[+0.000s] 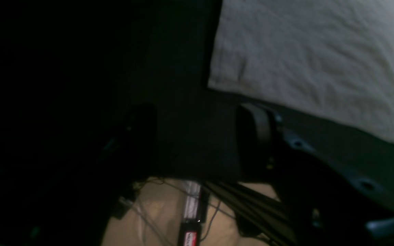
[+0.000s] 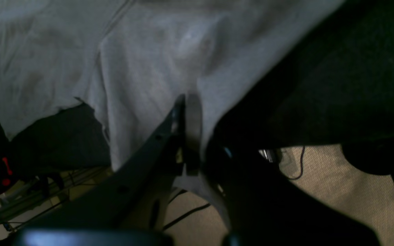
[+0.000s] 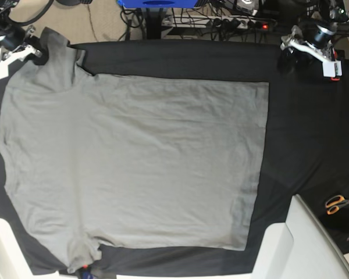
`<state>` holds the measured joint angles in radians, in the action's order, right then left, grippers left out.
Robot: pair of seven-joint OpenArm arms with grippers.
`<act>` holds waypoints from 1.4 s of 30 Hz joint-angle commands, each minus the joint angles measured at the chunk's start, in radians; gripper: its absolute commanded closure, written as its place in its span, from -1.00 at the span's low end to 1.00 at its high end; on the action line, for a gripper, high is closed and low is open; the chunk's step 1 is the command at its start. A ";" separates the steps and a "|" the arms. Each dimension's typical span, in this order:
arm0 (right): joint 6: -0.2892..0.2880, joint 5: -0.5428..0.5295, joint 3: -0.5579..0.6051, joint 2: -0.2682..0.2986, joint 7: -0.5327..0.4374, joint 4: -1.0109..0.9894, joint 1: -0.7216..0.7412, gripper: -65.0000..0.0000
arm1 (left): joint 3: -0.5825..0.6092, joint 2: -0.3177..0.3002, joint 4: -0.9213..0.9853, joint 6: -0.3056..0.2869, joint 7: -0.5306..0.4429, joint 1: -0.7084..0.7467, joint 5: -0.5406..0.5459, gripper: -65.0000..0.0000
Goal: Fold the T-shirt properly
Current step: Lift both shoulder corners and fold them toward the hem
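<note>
Base view: overhead, facing straight down, far enough to take in the whole black cloth-covered table point(image 3: 296, 116) and the plain grey cotton T-shirt point(image 3: 134, 163) spread on it.

Left wrist view: on the arm at the base view's upper right, close and low, facing past its dark gripper point(image 1: 197, 136) across the cloth to a shirt corner point(image 1: 313, 61).

Right wrist view: on the arm at upper left, very close along its gripper point(image 2: 185, 102), filled by grey fabric point(image 2: 149, 61). Beige floor below both.
</note>
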<state>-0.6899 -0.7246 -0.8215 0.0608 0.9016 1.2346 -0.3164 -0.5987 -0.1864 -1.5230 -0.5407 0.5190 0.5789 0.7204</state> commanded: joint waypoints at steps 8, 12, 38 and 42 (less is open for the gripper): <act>-0.008 -0.014 -0.003 0.014 -0.006 0.009 -0.002 1.00 | -0.002 -0.012 0.181 -0.009 -0.018 -0.130 0.017 -0.15; -0.008 -0.014 -0.003 0.014 -0.006 0.009 -0.002 1.00 | 0.000 -0.012 0.264 -0.009 -0.018 -0.185 0.017 -0.15; -0.008 -0.014 -0.003 0.014 -0.005 0.009 -0.002 1.00 | 0.128 0.037 0.408 -0.008 -0.020 -0.285 0.017 -0.15; -0.008 -0.014 -0.003 0.014 -0.005 0.009 -0.002 1.00 | 0.150 0.043 0.408 -0.008 -0.020 -0.291 0.017 -0.15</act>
<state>-0.6899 -0.7250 -0.8215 0.0616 0.9016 1.2346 -0.3164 -0.4557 -0.1471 -1.1187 -0.5739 0.4469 0.2775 0.7834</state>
